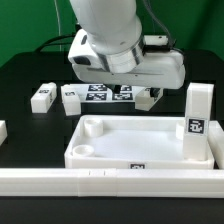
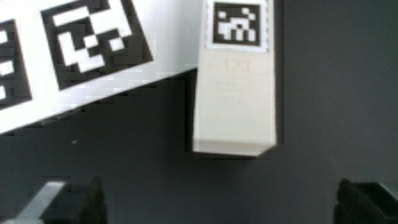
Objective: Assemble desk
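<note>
The white tray-like tabletop (image 1: 140,142) lies in the middle of the black table. One white block leg (image 1: 200,116) stands upright at its corner on the exterior view's right. Two more legs (image 1: 42,96) (image 1: 70,99) lie loose behind it on the exterior view's left. In the wrist view another leg (image 2: 237,95) lies flat, its tag at the end nearest the marker board (image 2: 71,50). My gripper (image 2: 217,205) hangs above the table just short of this leg. It is open, and only bare black table shows between its fingers (image 2: 68,200).
The marker board (image 1: 100,93) lies behind the tabletop, partly under my hand (image 1: 125,60). A long white border rail (image 1: 110,181) runs along the front of the table. A white part (image 1: 2,131) shows at the exterior view's left edge.
</note>
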`<state>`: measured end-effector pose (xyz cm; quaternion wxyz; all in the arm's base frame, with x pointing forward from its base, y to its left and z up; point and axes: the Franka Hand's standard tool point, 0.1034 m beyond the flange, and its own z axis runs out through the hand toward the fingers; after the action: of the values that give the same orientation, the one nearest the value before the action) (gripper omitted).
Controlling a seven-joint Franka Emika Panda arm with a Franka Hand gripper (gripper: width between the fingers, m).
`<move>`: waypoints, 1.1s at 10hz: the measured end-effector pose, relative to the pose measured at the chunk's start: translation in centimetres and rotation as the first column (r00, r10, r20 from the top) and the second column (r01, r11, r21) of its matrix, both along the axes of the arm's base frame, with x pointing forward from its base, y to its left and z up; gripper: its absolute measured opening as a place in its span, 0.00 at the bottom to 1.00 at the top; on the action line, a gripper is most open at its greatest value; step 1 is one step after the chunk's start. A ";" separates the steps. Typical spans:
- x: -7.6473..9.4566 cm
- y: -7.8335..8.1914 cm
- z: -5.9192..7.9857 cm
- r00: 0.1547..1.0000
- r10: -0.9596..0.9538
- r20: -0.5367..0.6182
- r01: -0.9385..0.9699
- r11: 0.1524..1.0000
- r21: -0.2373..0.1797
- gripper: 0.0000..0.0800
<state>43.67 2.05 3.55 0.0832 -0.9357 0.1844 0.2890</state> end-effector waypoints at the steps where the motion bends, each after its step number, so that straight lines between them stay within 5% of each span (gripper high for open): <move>1: -0.4 0.1 0.0 1.000 0.001 -0.026 -0.001 1.000 0.009 0.81; 7: -1.8 0.7 -1.5 0.938 0.044 -0.345 -0.004 0.993 0.118 0.81; 11: -2.9 0.8 -2.7 0.916 0.035 -0.400 0.010 0.994 0.110 0.81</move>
<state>40.82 2.90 0.81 0.0932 -0.8518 0.1755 0.4847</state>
